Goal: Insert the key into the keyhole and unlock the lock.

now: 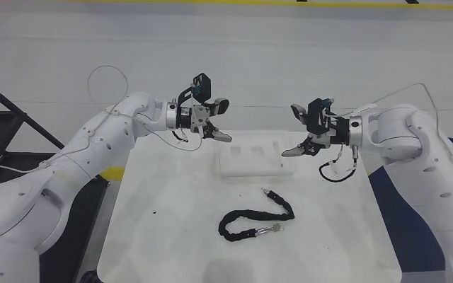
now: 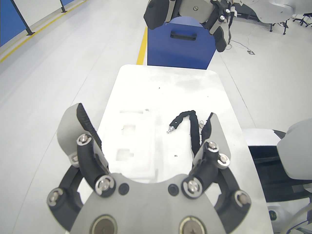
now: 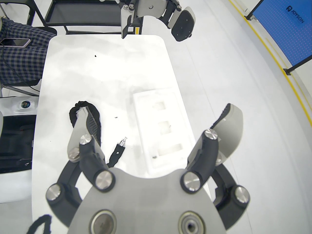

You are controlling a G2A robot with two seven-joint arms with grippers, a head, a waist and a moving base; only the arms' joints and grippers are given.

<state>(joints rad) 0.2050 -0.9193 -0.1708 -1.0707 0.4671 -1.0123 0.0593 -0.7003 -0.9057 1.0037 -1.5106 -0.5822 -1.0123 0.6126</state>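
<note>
Seen from the top camera, the table [image 1: 177, 233] had bare surface toward its 6 o'clock edge. The foam tray [image 1: 251, 161] sat toward 12 o'clock, roughly under the gap between the arms. The chain lock [image 1: 244, 219] lay curled at 6 o'clock of the tray, apart from it, with its pin end [image 1: 265, 191] pointing toward 11 o'clock.

The left gripper [image 1: 222, 122] and the right gripper [image 1: 294, 131] each hung above the table's far half, fingers spread wide and holding nothing.

The key [image 1: 274, 228] lay at the lock's near end, its long axis running about 3 to 9 o'clock. Whether it touched the keyhole could not be told. It lay near 5 o'clock of the left gripper and between 6 and 7 o'clock of the right. The right looked slightly nearer and probably the better choice for the key. Open table on the 3 o'clock side gave room to descend.
</note>
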